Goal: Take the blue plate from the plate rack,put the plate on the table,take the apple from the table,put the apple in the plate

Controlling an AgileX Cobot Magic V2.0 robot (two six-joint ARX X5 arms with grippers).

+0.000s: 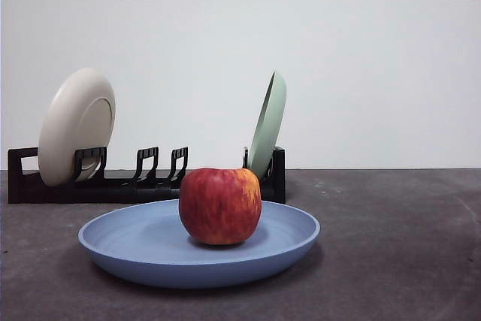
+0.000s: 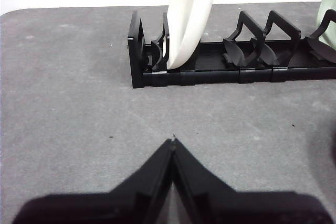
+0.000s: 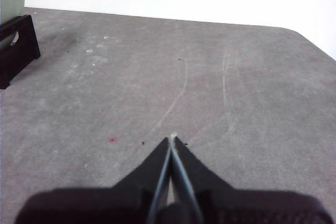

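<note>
Left claw (image 2: 172,142) is pinched closed with nothing in it, hanging over bare dark grey mottled desk (image 2: 68,108), the long black plastic plate rack (image 2: 220,69) just ahead. Right claw (image 3: 172,139) is also closed and empty, well off to the side. Looks finished to me: the streaky red apple (image 1: 219,205) sits centred in the big matte light-blue plate (image 1: 143,242), so it shouldn't roll.

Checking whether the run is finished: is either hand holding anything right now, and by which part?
Nothing is held. The left hand and right hand are both shut on nothing above the table. The apple sits in the blue plate.
</note>
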